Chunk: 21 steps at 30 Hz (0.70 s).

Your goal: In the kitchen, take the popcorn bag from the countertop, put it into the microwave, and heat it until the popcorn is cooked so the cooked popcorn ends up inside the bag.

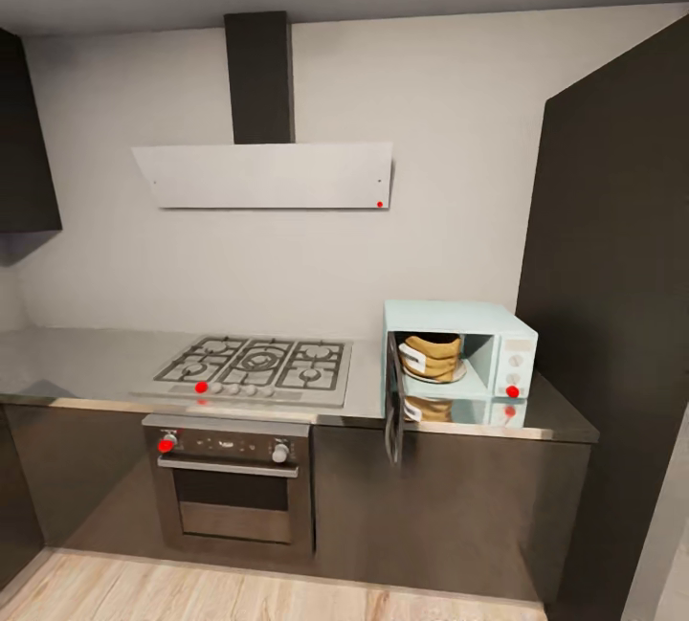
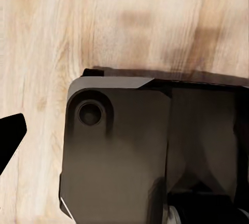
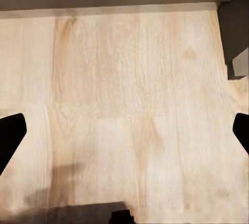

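The popcorn bag already sits inside the microwave, door ajar, so closing and heating remain; right hand spread, left hand's state unclear.

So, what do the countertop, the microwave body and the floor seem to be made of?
The countertop looks like brushed steel: grey, and it mirrors the microwave above it. The microwave body looks like painted metal or plastic, smooth pale mint; I cannot tell which. The floor looks like light wood planks, with visible grain.
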### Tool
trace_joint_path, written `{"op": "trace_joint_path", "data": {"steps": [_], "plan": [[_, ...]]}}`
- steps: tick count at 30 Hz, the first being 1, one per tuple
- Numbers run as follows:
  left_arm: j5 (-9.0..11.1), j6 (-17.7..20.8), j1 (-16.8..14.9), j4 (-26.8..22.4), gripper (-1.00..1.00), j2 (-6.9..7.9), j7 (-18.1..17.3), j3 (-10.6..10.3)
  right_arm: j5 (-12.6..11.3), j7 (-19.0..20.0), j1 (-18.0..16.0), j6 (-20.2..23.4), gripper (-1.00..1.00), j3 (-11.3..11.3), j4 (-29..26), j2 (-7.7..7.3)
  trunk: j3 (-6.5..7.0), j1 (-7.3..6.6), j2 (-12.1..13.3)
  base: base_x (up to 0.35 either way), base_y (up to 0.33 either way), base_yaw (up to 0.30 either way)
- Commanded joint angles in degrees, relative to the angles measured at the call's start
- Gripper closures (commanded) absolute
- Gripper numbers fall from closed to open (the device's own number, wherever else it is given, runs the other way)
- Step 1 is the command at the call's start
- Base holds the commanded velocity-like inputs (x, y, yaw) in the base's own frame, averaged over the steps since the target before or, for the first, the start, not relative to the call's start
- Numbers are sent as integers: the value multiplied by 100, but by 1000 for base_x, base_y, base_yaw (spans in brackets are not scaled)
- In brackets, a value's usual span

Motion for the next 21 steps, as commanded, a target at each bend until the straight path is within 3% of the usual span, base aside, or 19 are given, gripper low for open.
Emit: {"op": "trace_joint_path", "data": {"steps": [1, 4, 8, 12, 16, 19, 21], "plan": [[6, 0, 0, -20, -100, 11, 7, 42, 4, 29, 83, 119, -100, -47, 25, -3, -1, 1, -3, -16, 0, 0], [8, -7, 0, -609, -100, 181, 9, 42, 6, 31, 465, 403, -100, -47, 25, -2, -1, 1, -3, -5, 0, 0], [9, -6, 0, -1340, -100, 254, 2, 45, 94, 34, 658, 466, -100, -17, 25, 5, -1, 1, -3, -1, 0, 0], [11, -46, 0, -1783, -100, 175, -15, 43, 136, 47, 690, 477, -100, -2, 24, 7, -1, 1, -3, 0, 0, 0], [17, 5, -19, -2575, -100, 90, -13, 42, 146, 52, 694, 495, -100, 5, 21, 7, -1, 1, -3, 0, 0, 0], [18, 280, -42, -3590, -100, 86, -22, 42, 145, 49, 694, 495, -100, 6, 18, 7, -1, 1, -3, 0, 0, 0], [18, 768, -175, -4102, -100, 80, -20, 42, 145, 48, 694, 493, -100, 6, 17, 7, -1, 1, -3, 0, 0, 0]]}}
